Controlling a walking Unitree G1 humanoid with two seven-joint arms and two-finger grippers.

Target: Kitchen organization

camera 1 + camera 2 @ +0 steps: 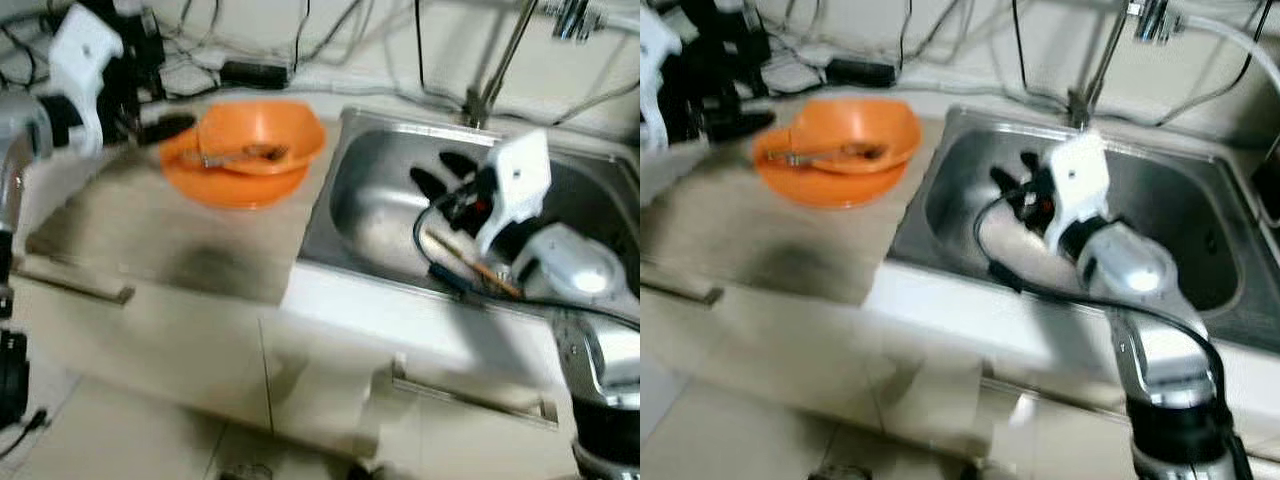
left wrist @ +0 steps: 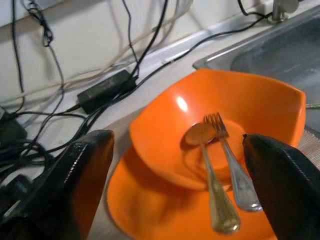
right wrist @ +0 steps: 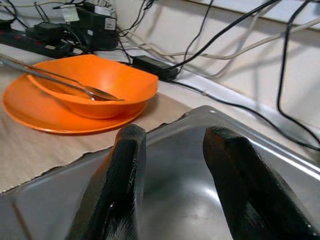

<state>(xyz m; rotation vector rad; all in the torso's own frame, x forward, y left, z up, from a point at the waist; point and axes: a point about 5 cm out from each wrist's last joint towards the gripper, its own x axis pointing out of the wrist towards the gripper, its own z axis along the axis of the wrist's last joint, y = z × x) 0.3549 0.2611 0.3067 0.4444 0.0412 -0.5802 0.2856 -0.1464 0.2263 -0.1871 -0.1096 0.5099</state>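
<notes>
The right gripper [image 3: 172, 185] is filling the lower middle of the frame, its two black fingers [image 3: 116, 190] standing apart with an open gap between them and nothing held. Behind and below them the steel sink [image 3: 185, 190] is spreading across the bottom of the frame, its rim curving up toward the right. In the upper left an orange bowl [image 3: 107, 82] is sitting on an orange plate [image 3: 35, 112], with a metal utensil [image 3: 55, 77] lying across the bowl. A black adapter [image 3: 156, 67] is lying on the counter [image 3: 35, 150] just behind the bowl, and cables [image 3: 225, 45] are trailing along the pale wall [image 3: 165, 25] across the top.
</notes>
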